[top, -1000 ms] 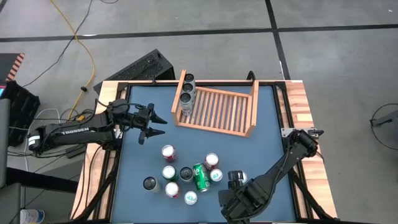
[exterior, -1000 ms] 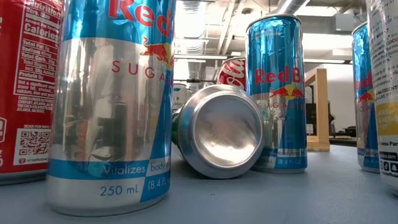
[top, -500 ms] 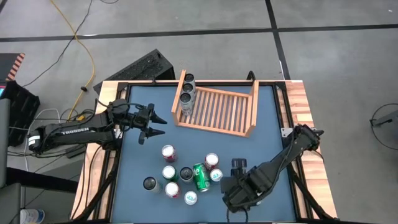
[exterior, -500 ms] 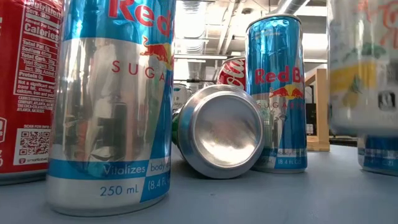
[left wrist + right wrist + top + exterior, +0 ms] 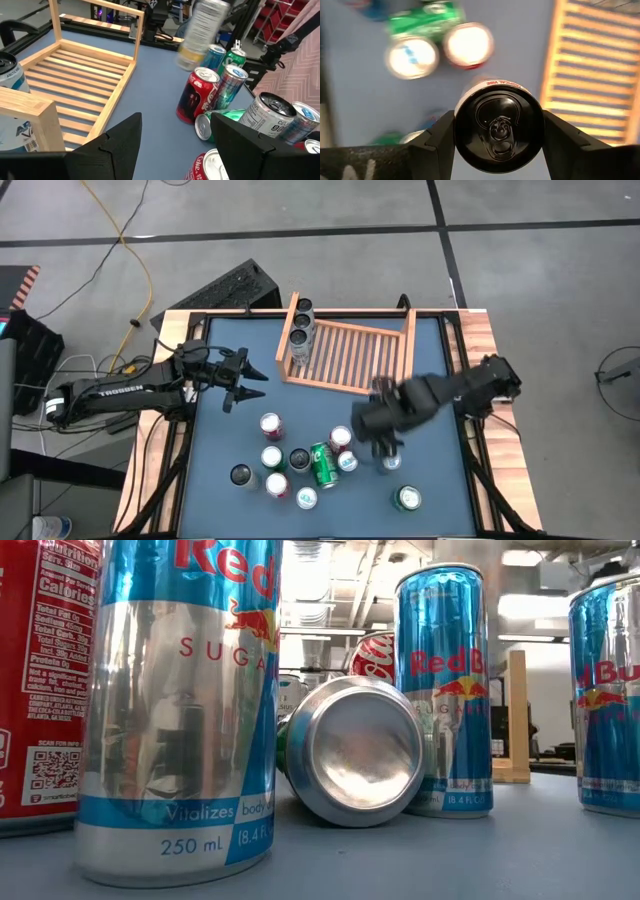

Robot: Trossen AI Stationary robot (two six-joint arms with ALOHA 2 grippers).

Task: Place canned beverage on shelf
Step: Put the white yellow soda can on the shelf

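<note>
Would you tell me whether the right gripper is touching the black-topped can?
Touching: the right wrist view shows the right gripper clamped against both sides of the can.

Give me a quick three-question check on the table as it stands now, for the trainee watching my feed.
1. True or false: the left tool is carrying a can.
2. What sits between the fingers of the right tool?
A. nothing
B. a black-topped can
C. a wooden slat
3. Fill in: in the cluster of cans on the blue mat, the green can lies on its ____.

Key: 1 false, it hangs open and empty beside the shelf. 2 B. 3 side.
</note>
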